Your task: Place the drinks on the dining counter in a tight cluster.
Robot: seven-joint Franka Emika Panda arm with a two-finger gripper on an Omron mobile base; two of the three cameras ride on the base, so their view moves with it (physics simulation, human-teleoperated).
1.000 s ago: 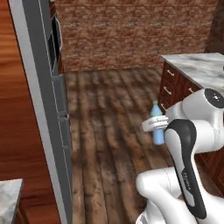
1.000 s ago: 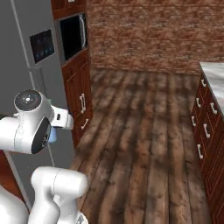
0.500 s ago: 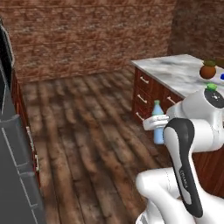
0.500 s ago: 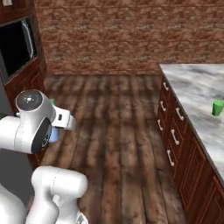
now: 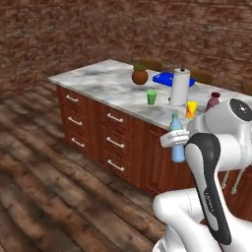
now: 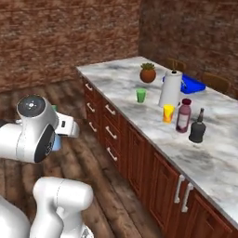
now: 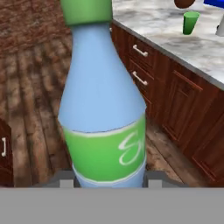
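Note:
My gripper [image 5: 176, 140] is shut on the small blue green-capped bottle [image 5: 176, 143], held upright in the air in front of the dining counter [image 5: 106, 82]. In the hand view the bottle [image 7: 103, 100] stands close up between the fingertips [image 7: 65, 180]. In the right base view my arm hides most of it; a bit of blue bottle [image 6: 56, 142] shows. The tall maroon bottle [image 6: 184, 116] and the squat black bottle [image 6: 197, 128] stand side by side on the dining counter [image 6: 118, 81]. The maroon bottle [image 5: 212, 101] also shows just behind my arm.
On the counter stand a yellow cup [image 6: 168, 113], a green cup [image 6: 141, 95], a white paper-towel roll [image 6: 169, 88], a potted plant [image 6: 148, 73] and a blue tray [image 6: 191, 84]. Drawers with silver handles [image 5: 115, 118] line the wood base. Wooden floor lies to the left.
The whole picture has swung from the dark appliance wall and open floor to the marble counter, so the base has turned. The blue bottle stays in my gripper.

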